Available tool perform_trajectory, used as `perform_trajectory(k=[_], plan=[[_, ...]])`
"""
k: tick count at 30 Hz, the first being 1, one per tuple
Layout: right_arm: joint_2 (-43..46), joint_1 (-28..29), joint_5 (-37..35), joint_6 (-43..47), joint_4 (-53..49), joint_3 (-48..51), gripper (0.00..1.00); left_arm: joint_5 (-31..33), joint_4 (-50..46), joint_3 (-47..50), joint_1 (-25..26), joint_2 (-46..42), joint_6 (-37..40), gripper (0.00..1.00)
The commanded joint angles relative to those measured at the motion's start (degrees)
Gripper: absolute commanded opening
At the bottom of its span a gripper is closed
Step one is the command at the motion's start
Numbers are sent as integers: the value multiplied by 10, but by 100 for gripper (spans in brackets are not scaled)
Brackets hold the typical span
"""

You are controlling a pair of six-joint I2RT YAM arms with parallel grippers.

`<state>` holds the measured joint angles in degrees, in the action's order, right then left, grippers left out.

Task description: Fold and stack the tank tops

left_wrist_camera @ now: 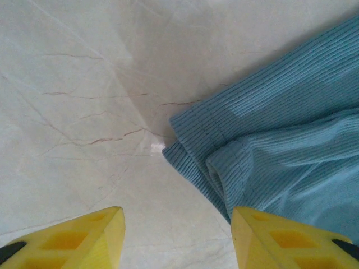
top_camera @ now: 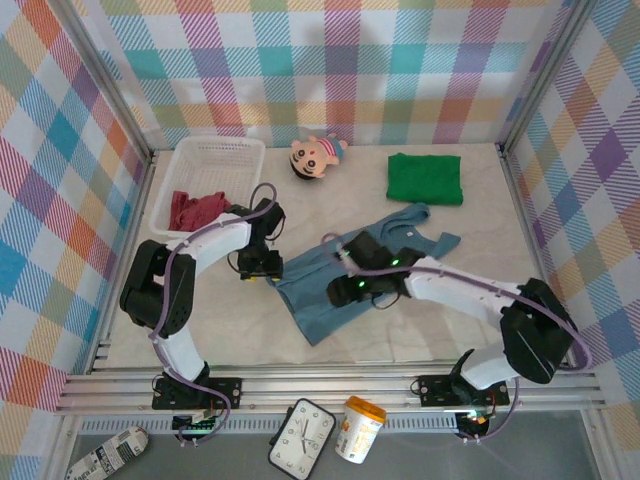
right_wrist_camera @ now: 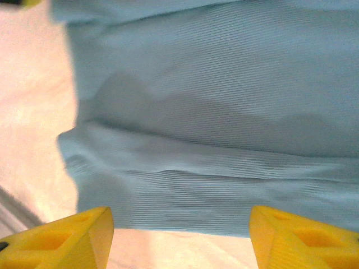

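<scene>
The blue-grey tank top [top_camera: 312, 298] looks limp, light and ribbed, so I'd pinch its hem, with left gripper [left_wrist_camera: 176, 235] and right gripper [right_wrist_camera: 179, 235] both partly open and empty.

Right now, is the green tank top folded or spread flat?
Folded. The green tank top lies as a compact rectangle at the far right of the table, no straps showing; the blue-grey tank top shows its straps.

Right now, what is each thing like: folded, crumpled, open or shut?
green tank top, folded flat.
blue-grey tank top, spread out, rumpled, not folded.
dark red tank top, crumpled in the white basket.
white basket, upright.
doll, lying down.
left pincer, open, empty.
right pincer, open, empty, over the blue-grey tank top.
</scene>
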<state>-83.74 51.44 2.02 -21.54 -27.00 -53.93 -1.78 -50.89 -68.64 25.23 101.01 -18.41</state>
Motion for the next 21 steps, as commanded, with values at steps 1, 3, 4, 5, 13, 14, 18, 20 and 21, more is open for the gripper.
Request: perform_trajectory(k=[1,3,4,5,13,14,18,20,21], plan=[[-46,79,-62,19,45,-10,66,-9,52,14,-4,15,-10,53],[-75,120,-83,24,59,-20,66,-10,76,22,-5,19,-19,53],[-86,133,-87,26,65,-23,66,-14,82,21,-5,22,-21,52],[-98,143,-90,30,69,-28,66,-20,87,22,-5,28,-21,52],[-152,181,-112,61,76,-46,65,-42,104,25,-5,57,-17,48],[-159,184,-117,64,73,-51,65,-42,103,24,-5,59,-14,47],[-189,194,-147,70,61,-70,65,-51,95,20,-5,72,-8,41],[-206,198,-158,76,56,-78,64,-51,92,17,-5,72,-6,39],[-220,199,-164,78,47,-84,62,-51,88,16,-6,73,-6,37]])
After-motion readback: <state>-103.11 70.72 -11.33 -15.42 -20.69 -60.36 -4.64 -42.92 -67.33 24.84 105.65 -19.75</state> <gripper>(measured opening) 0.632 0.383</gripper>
